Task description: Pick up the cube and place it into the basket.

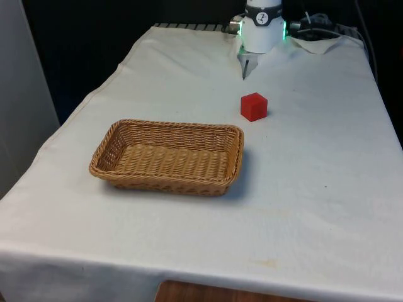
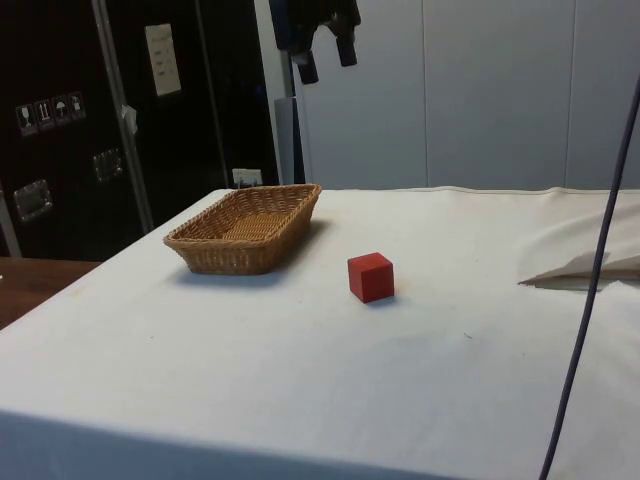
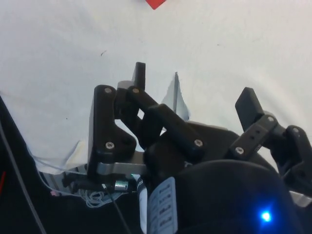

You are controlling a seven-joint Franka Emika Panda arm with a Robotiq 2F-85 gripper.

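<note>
The counter (image 1: 302,189) is covered by a white cloth (image 2: 300,380). A woven basket (image 1: 169,157) sits on it toward the front view's left, with nothing inside. The gripper (image 2: 325,60) hangs high above the counter in the side view, well apart from both things; its fingers (image 3: 141,78) are spread wide and grip nothing. The red cube (image 1: 254,106) rests flat on the cloth, near the basket's far corner but not touching it.

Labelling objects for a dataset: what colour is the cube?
Red. The cube shows best in the front view, on the white cloth.
</note>
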